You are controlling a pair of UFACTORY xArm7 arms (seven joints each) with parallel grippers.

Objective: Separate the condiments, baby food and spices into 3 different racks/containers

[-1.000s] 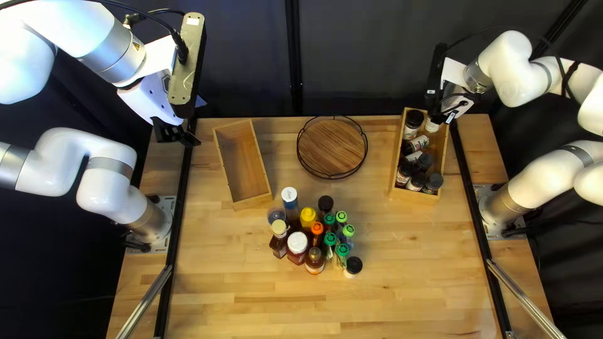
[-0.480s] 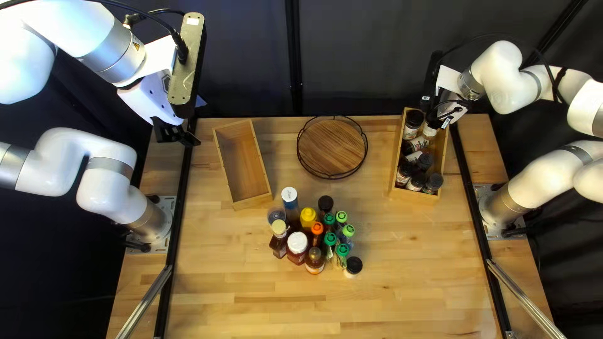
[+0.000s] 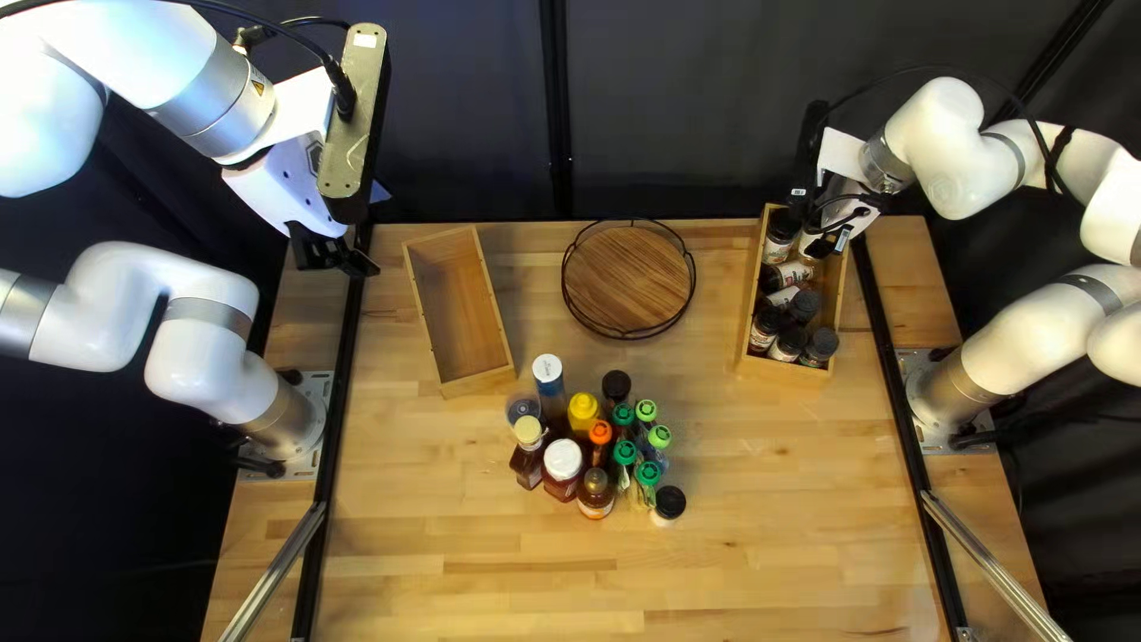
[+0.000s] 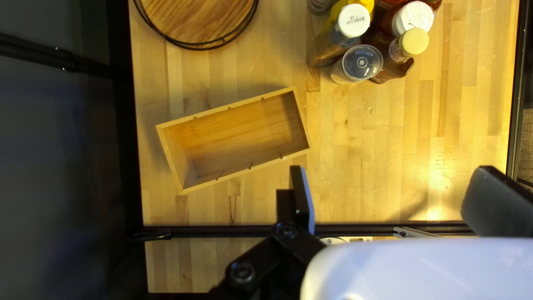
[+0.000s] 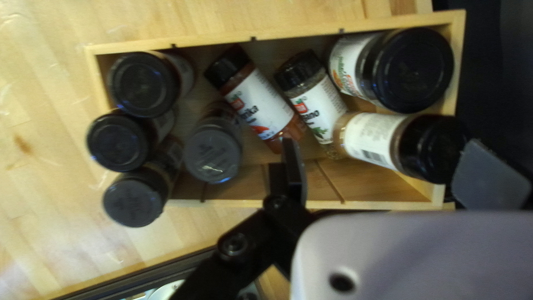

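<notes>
One jar [image 3: 811,249] is partly hidden by my right gripper [image 3: 825,233].

The left wrist view crops the round tray [image 4: 197,16].

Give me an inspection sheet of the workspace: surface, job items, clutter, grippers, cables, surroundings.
Surface: light wooden tabletop, visible parts dry-looking.
Spices: eight spice jars in the right-hand wooden box, some upright, some lying or leaning.
Unsorted: bottles and jars clustered mid-table, including a yellow-capped squeeze bottle.
Other containers: left-hand wooden box and wire-rimmed round tray, both empty.
Clutter: nothing seen.
Left gripper: open, nothing held.
Right gripper: open, over the spice jars.
Cables: black, looping along both raised arms.
Surroundings: dark curtain behind; no person seen.
</notes>
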